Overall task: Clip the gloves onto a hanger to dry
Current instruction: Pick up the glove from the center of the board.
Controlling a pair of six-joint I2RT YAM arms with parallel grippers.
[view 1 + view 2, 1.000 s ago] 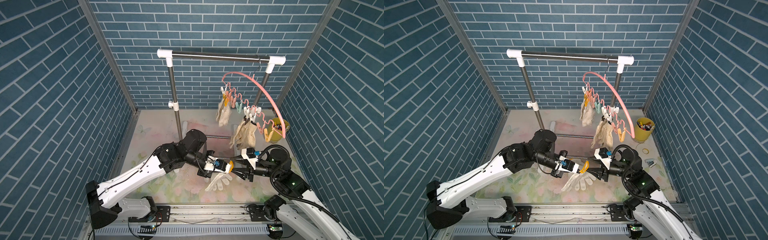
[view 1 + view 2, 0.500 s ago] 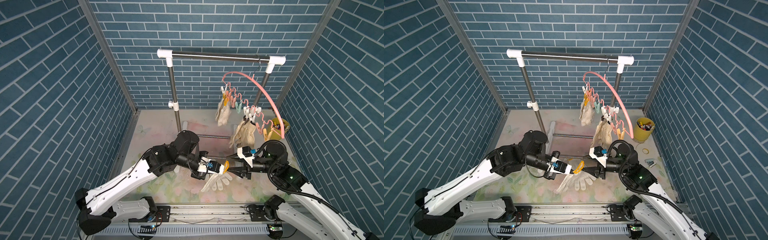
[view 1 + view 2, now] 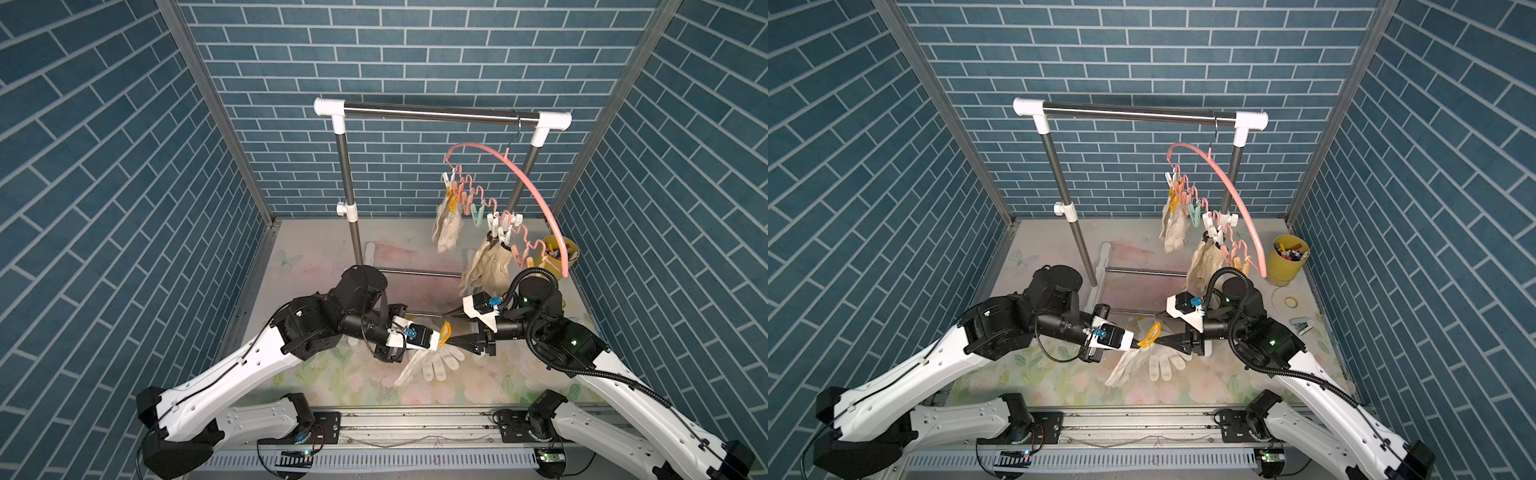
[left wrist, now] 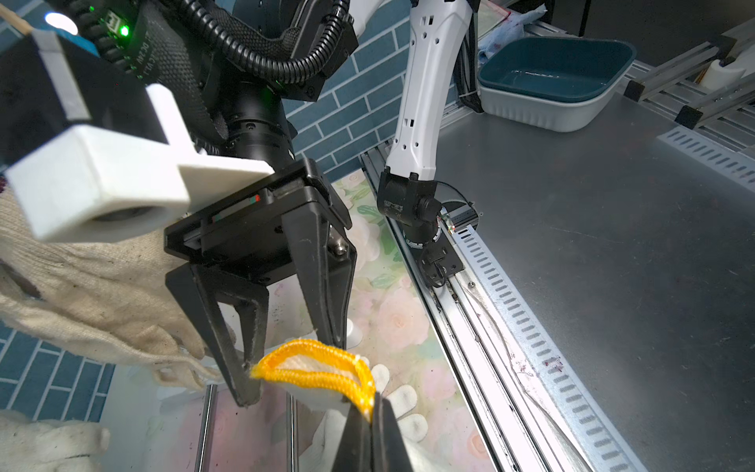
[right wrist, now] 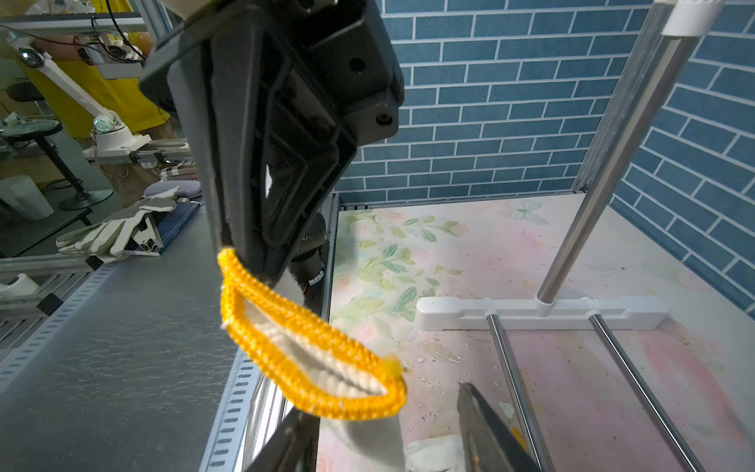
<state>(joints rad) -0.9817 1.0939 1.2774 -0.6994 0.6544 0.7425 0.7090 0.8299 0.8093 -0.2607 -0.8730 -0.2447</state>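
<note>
Task is sitting roughly partway: the hanger is hanging by its hook off the steel rack. Two gloves are already dangling from its clips, a pale glove and a stained glove further down the arc, with several clips showing empty. A third glove is being worked now, well below the hanger and near the front of the mat, fingers drooping; can't tell whether they are resting on the mat. Left gripper is pinching its yellow cuff, jaws clamped together on the knit edge. Right gripper is facing it with jaws standing apart, bracketing the cuff loop. In the left wrist view one finger is looking like it's touching the cuff's far end, gripping nothing. Left to do, as I'm judging it: right gripper taking the cuff, lifting, getting it into a free clip. Something pale at that view's edge may be another glove, unsure.
</note>
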